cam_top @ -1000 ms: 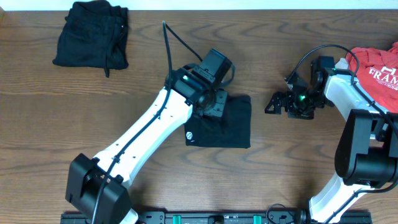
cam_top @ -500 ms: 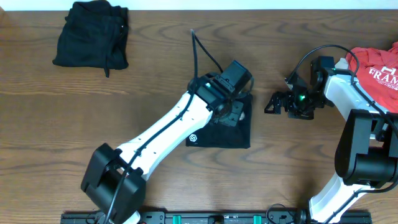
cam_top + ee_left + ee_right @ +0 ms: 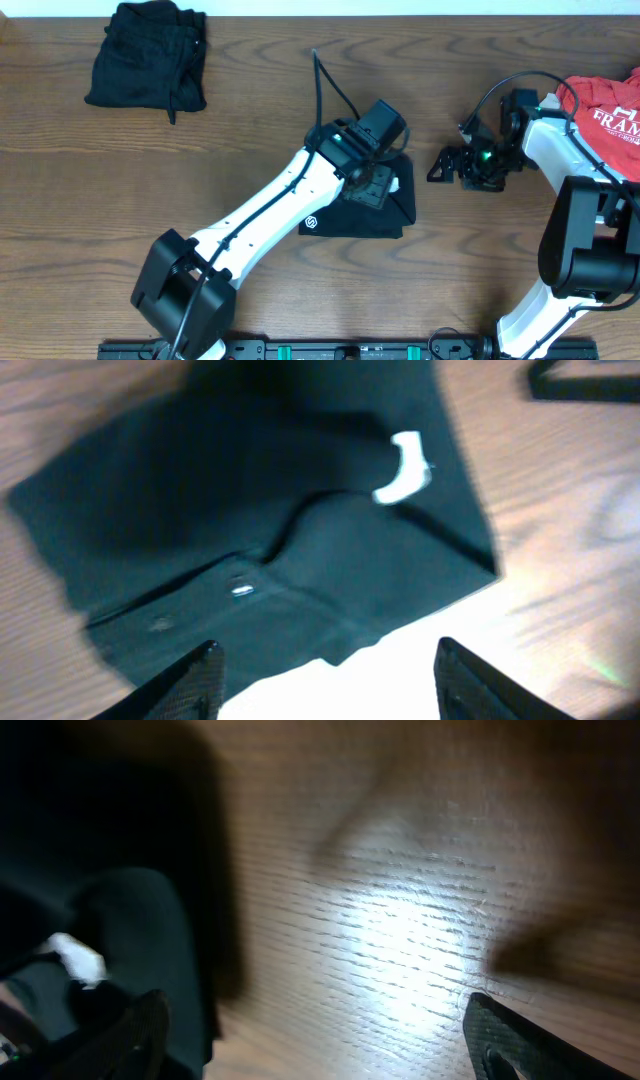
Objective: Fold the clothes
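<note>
- Left gripper (image 3: 330, 670) hovers spread open, holding nothing, over the folded black top (image 3: 378, 218) on the table (image 3: 250, 120).
- Right gripper (image 3: 440, 166) sits open near its right edge.
- Risk: closing too shallow, I'd pinch one layer and drag the fold apart.

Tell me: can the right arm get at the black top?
Likely yes: only bare table lies between the right pincer and the top's right edge, though the left pincer hovers over it.

A folded black fabric top (image 3: 372, 218), small round white logo (image 3: 310, 221) and white tag (image 3: 405, 465) showing, lies mid-counter (image 3: 250, 120). A crumpled black garment (image 3: 148, 68) occupies the counter's far-left corner; a red white-lettered tee (image 3: 605, 110) its right edge.
</note>
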`<state>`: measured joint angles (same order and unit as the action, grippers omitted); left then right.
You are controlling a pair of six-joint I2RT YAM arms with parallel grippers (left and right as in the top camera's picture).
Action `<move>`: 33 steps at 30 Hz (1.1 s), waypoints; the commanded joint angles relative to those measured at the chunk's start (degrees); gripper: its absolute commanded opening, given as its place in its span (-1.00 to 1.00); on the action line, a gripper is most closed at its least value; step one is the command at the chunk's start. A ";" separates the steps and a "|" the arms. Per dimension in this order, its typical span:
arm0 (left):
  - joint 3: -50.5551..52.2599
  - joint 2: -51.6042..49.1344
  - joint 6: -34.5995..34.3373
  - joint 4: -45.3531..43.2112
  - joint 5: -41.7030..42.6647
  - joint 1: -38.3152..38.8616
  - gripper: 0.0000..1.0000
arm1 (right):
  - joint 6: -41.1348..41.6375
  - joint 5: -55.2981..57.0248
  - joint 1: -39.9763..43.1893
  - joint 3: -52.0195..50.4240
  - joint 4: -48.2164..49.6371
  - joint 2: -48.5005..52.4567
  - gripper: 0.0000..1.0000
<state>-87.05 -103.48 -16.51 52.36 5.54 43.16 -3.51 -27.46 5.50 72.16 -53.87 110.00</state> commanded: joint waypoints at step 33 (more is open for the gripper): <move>-0.46 2.75 -6.51 12.33 -7.72 -36.57 0.96 | 15.30 -33.75 -29.53 4.55 25.14 -0.55 -0.97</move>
<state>-87.11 -102.13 -22.72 64.34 -1.83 6.79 8.69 -59.05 -23.49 76.49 -30.15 106.83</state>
